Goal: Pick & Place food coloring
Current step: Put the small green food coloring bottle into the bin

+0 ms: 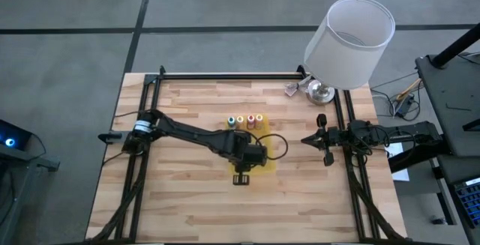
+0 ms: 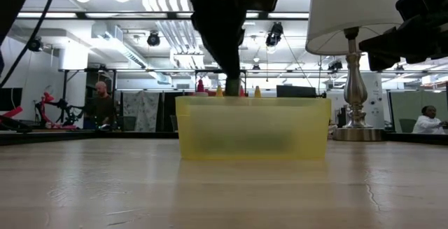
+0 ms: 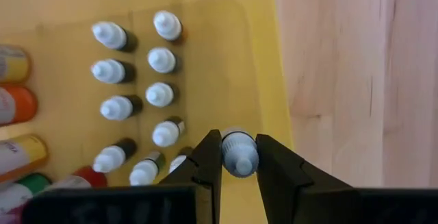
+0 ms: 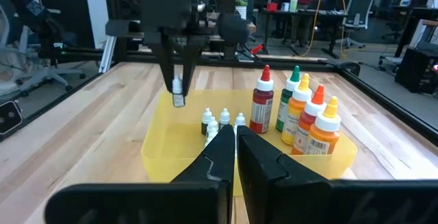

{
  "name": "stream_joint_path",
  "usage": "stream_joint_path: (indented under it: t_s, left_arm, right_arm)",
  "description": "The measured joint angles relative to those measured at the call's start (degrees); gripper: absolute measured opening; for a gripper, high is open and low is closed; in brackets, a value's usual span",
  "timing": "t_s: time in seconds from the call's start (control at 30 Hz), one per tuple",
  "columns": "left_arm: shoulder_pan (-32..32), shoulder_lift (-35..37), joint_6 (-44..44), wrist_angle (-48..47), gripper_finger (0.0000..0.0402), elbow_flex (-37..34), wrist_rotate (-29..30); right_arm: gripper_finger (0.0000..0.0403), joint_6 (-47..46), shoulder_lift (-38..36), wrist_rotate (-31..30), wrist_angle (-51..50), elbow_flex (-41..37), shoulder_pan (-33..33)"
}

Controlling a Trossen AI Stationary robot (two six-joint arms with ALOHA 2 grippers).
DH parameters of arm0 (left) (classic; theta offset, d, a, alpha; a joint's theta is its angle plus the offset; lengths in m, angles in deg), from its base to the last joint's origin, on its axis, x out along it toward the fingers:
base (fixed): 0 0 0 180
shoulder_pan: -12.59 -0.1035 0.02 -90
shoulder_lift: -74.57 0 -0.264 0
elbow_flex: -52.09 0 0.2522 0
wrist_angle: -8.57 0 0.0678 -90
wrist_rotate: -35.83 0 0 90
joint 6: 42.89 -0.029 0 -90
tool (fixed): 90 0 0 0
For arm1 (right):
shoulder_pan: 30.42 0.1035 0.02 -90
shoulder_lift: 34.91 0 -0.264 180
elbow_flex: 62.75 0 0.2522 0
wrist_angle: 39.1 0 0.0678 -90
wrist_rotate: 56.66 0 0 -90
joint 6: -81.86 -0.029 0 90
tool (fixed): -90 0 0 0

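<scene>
Over the yellow bin (image 4: 164,157), a small bottle (image 3: 239,155) is clamped by the left gripper (image 3: 239,166). At the table's right edge, the right gripper (image 1: 324,138) is kept with fingers together.

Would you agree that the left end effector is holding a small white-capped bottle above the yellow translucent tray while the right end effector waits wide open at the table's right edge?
Not quite: the right end effector is shut, its fingers pressed together in the right wrist view. The rest stands: the left end effector grips the small white-capped bottle above the yellow translucent tray.
</scene>
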Motion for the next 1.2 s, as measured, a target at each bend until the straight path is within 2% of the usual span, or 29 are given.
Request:
stream_joint_path:
  t_s: [0.57, 0.9, 1.2]
  left_arm:
    - [-0.7, 0.0, 0.5, 10.3, 0.0048, -10.6, 0.0]
    - [-1.2, 0.0, 0.8, 16.7, 0.0048, -14.3, -0.1]
    - [-1.5, 0.0, 0.8, 18.7, 0.0048, -17.1, 0.0]
  right_arm:
    - [0.0009, 0.0, 0.0, 0.0, 0.0, 0.0, 0.0]
    - [0.0009, 0.0, 0.0, 0.0, 0.0, 0.0, 0.0]
    - [0.0009, 0.0, 0.0, 0.0, 0.0, 0.0, 0.0]
